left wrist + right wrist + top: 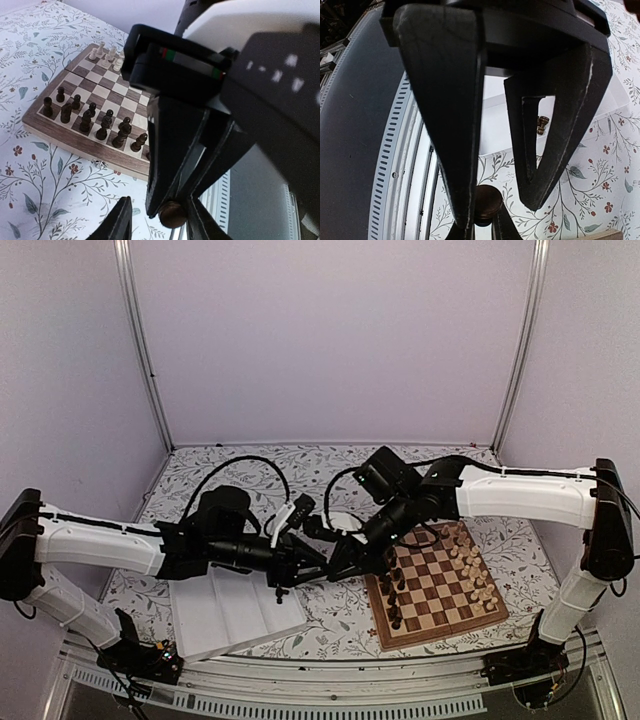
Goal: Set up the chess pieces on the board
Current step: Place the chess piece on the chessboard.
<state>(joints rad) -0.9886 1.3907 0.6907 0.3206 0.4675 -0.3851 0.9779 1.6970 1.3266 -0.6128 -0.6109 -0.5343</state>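
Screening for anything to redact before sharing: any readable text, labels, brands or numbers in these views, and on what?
Readable text: none in any view.
White marks on the black housing, left wrist view: too blurred to read.
The board: no letters or numbers visible along its border.

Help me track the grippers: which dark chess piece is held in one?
The dark piece pinched by the right gripper, flanked by the open left gripper; the other dark pieces on the board stand untouched.
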